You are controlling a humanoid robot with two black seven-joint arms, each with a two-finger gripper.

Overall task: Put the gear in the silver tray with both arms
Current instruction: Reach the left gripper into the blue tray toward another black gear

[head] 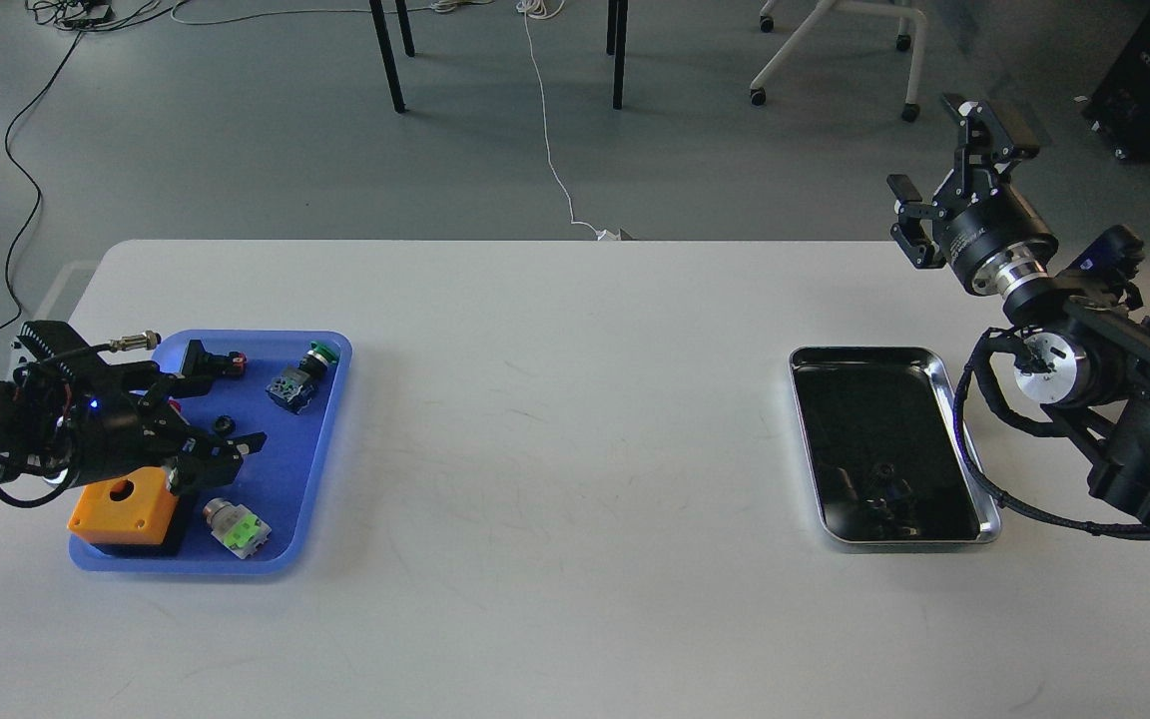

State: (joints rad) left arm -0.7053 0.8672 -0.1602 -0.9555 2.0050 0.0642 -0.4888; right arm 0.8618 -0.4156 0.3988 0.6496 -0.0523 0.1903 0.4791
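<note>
The gear (224, 423) is a small black ring lying in the blue tray (333, 399) at the left of the table. My left gripper (223, 411) is low over that tray and open, with one finger on each side of the gear; I cannot tell whether they touch it. The silver tray (864, 353) lies at the right of the table, and its dark floor holds only reflections. My right gripper (954, 152) is open and empty, pointing up and away beyond the table's far right edge, behind the silver tray.
The blue tray also holds an orange box (126, 505) on a black base, a green-and-white switch (238, 526), a green push button (301, 373) and a black part (204, 358). Chair and table legs stand on the floor behind the table.
</note>
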